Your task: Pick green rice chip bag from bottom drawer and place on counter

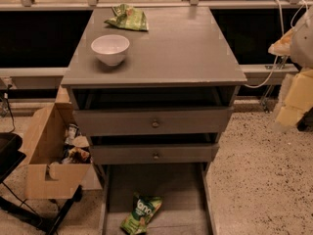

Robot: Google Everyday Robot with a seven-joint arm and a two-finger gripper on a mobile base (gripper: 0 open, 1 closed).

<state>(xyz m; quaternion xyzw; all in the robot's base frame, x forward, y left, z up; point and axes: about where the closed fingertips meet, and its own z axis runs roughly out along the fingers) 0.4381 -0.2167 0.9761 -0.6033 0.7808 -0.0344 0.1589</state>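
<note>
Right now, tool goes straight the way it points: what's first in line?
The tool hangs at the right edge, beside the counter, pointing down and slightly left. Straight on, it likely meets the speckled floor first, not the bottom drawer with the green rice chip bag; depth is unclear.

At far right a pale yellow end effector [295,96]; white-lettered green rice chip bag [142,213] on grey bottom drawer [181,197].

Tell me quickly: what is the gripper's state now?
Gripper: at the right edge, beside the flat grey counter, not on the glossy green rice chip bag; fully open.
</note>
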